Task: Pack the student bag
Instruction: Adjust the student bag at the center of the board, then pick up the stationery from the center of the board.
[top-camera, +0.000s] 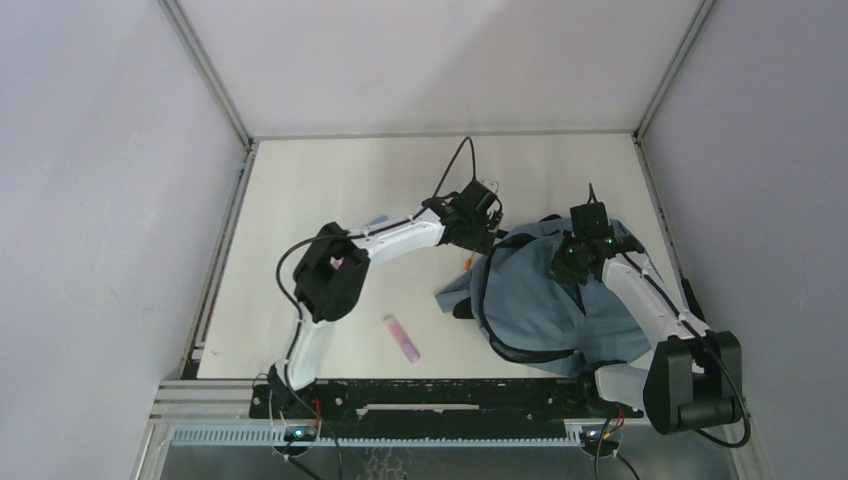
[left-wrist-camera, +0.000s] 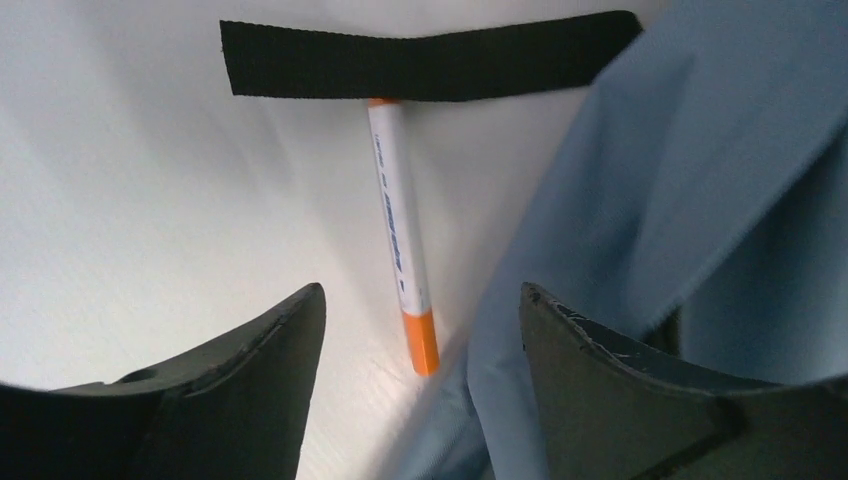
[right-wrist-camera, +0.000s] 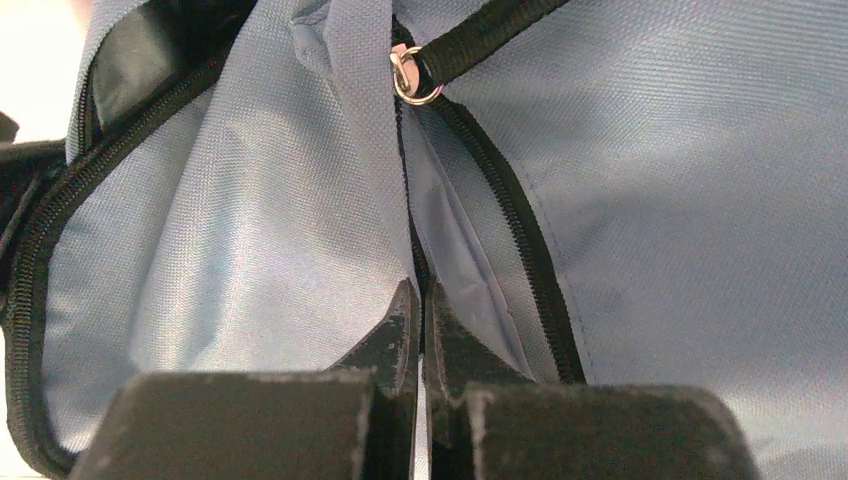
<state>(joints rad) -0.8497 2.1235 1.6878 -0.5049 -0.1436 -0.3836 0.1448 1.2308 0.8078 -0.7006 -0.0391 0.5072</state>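
Student bag (top-camera: 545, 300) lies on the right side of table (top-camera: 330, 190), under the right arm. Right gripper (right-wrist-camera: 420, 300) jaws together, pinching a thin fold of bag fabric beside the zip (right-wrist-camera: 520, 230). Left gripper (left-wrist-camera: 420, 295) jaws apart above 1 orange-white pen (left-wrist-camera: 398, 220) at the bag's left edge, pen's far end meeting black strap (left-wrist-camera: 420, 68). Pink item (top-camera: 402, 337) lies apart from the bag.
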